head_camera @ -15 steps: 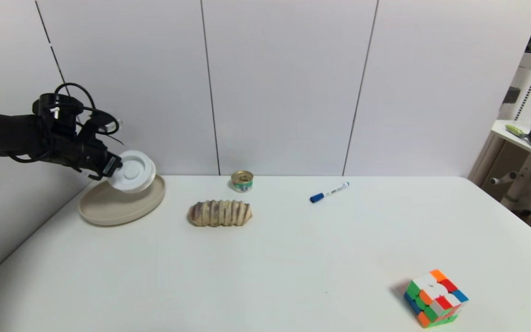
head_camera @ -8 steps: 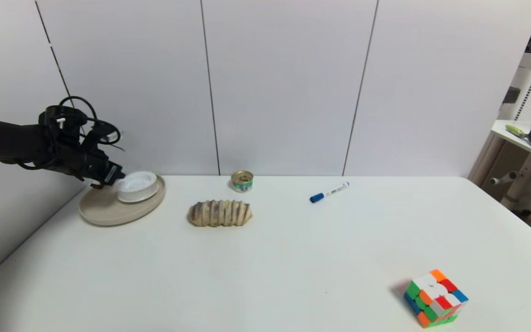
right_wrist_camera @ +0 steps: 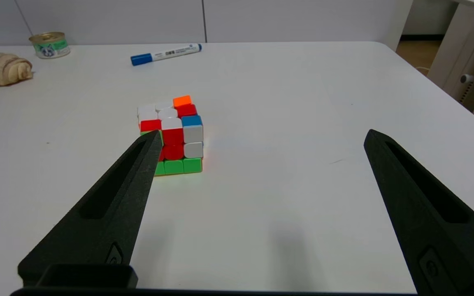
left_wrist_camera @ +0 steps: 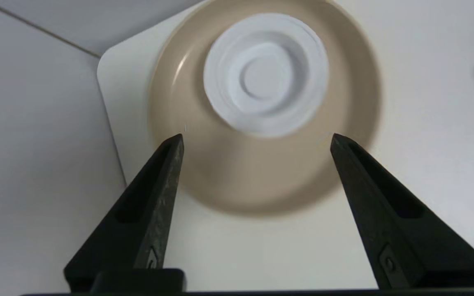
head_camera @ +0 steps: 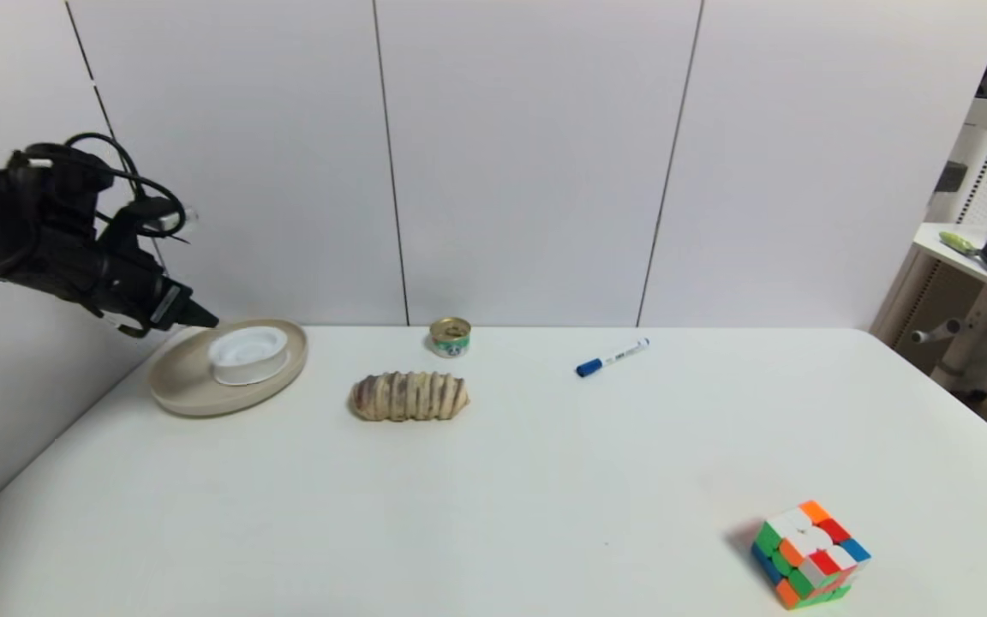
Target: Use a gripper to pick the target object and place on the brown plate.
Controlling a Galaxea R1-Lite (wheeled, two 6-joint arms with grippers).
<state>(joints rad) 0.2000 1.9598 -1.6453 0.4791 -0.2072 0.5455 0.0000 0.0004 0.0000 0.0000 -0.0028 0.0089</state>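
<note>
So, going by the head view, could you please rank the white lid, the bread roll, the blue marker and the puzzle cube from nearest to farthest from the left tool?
1. White lid, on the brown plate, just below the open left tool.
2. Bread roll, mid-table.
3. Blue marker, farther right, toward the wall.
4. Puzzle cube, near the front right corner.

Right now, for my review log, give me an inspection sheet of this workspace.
Surface: white table, bare between the items.
Job's things: white lid lies flat inside the brown plate, upright, released.
Clutter: bread roll, tin can, blue marker, puzzle cube.
Grippers: left tool open, raised above the plate's edge, holding nothing; right tool open above the table near the cube.
Cables: black loops on the left wrist.
Surroundings: white wall panels; side shelf at right.
</note>
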